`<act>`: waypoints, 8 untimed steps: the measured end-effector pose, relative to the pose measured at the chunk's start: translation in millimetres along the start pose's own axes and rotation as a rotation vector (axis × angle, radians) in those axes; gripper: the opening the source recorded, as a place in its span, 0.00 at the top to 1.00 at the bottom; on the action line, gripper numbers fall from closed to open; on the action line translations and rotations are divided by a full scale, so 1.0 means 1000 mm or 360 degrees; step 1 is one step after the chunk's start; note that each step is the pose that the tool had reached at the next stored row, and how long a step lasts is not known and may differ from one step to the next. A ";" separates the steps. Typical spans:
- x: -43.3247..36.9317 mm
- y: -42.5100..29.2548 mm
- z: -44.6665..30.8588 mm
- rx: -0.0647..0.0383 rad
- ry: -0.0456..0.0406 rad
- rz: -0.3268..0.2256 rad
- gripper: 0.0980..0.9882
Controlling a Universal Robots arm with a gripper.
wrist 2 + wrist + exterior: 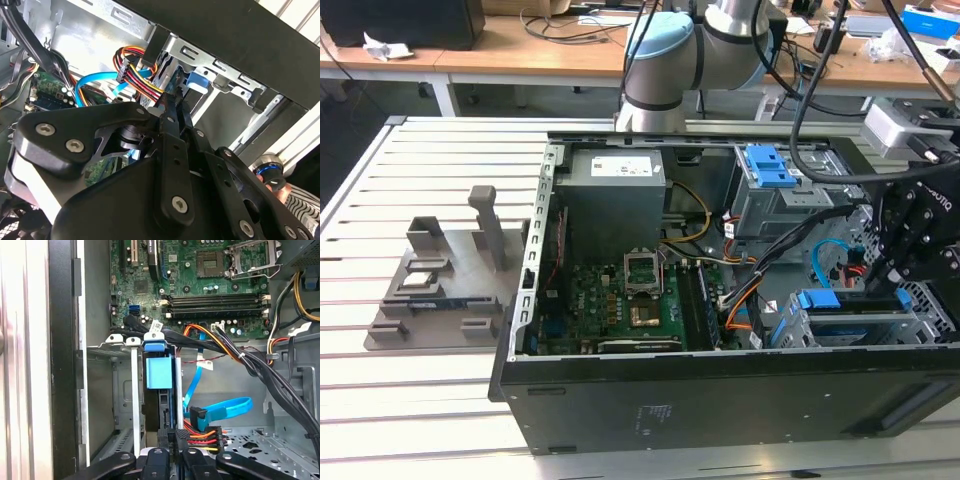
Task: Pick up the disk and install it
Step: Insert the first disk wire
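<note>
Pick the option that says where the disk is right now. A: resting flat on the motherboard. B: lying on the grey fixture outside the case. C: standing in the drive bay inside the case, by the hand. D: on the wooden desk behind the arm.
C: in the first wrist view the disk, with its blue frame, stands on edge between the metal rails of the drive bay, right by the hand.

black gripper (pixel 898 268) low at the exterior view's right; fingers (pixel 159 458) close together; arm (pixel 665 60) arched above
</note>
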State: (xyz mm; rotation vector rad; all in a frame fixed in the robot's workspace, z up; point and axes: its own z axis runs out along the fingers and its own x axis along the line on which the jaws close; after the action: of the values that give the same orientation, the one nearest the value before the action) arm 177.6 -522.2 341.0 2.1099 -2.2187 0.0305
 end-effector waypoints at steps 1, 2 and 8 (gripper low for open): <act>-0.0001 -0.0001 0.0011 0.0000 0.0000 0.0000 0.92; -0.0001 -0.0001 0.0017 0.0000 0.0000 0.0000 0.92; 0.0002 -0.0004 0.0061 0.0000 0.0002 0.0000 0.92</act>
State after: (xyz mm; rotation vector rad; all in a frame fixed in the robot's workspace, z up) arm 177.7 -522.8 334.9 2.1094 -2.2180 0.0322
